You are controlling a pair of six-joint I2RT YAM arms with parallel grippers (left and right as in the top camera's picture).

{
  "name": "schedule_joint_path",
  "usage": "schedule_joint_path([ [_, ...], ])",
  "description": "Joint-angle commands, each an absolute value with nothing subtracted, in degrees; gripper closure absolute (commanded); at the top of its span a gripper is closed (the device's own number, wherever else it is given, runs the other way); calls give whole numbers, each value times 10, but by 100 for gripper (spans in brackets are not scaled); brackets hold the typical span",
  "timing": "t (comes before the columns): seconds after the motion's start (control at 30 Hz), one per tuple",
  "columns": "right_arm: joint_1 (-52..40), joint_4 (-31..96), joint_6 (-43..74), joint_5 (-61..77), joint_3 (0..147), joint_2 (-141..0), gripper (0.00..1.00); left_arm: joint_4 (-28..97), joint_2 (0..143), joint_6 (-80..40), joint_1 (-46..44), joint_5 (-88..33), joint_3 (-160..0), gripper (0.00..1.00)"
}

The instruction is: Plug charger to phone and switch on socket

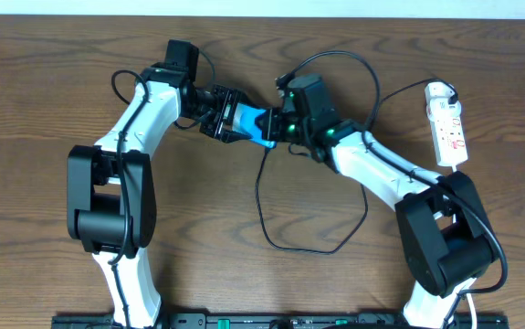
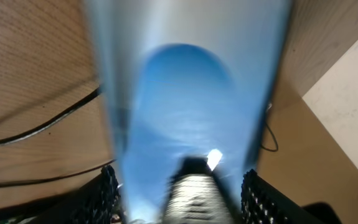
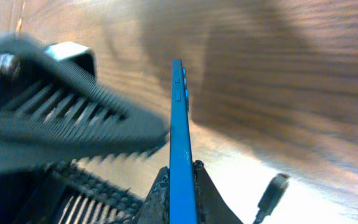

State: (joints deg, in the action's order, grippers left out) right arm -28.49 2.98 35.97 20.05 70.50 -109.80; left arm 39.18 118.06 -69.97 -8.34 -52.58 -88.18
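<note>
The phone (image 1: 255, 124), blue-screened, is held above the table between both grippers. My left gripper (image 1: 225, 115) is part open around its left end; in the left wrist view the blue screen (image 2: 185, 93) runs between the two black fingers (image 2: 182, 199). My right gripper (image 1: 285, 128) is shut on its right end; the right wrist view shows the phone edge-on (image 3: 180, 124), pinched at the fingertips (image 3: 182, 186). The charger's black cable (image 1: 267, 219) loops on the table, and its plug tip (image 3: 277, 186) lies loose beside the phone. The socket (image 1: 448, 123) lies at the far right.
A white plug (image 1: 439, 91) sits at the socket's far end. Black cable curves (image 1: 376, 91) run behind the right arm and beside the phone in the left wrist view (image 2: 42, 127). The wooden table (image 1: 43, 110) is brown, with a pale wall edge along the back.
</note>
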Motion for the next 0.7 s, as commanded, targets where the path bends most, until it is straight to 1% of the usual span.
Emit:
schedule_joint_path([
  [0.0, -249, 21, 393, 200, 715, -1062, 99, 393, 1165, -673, -69, -534, -894, 36],
  [0.17, -220, 17, 474, 202, 715, -1040, 99, 331, 1165, -585, -50, -592, -894, 37],
  [0.27, -213, -8, 533, 217, 715, -1034, 99, 269, 1165, -580, -44, -634, -894, 37],
  [0.47, -220, -77, 727, 220, 715, -1033, 98, 123, 1165, -576, -43, -704, -894, 37],
  [0.57, -223, -103, 804, 214, 715, -1033, 98, 99, 1165, -576, -43, -714, -894, 37],
  [0.67, -227, -131, 823, 209, 715, -1033, 98, 99, 1165, -576, -43, -714, -894, 37],
])
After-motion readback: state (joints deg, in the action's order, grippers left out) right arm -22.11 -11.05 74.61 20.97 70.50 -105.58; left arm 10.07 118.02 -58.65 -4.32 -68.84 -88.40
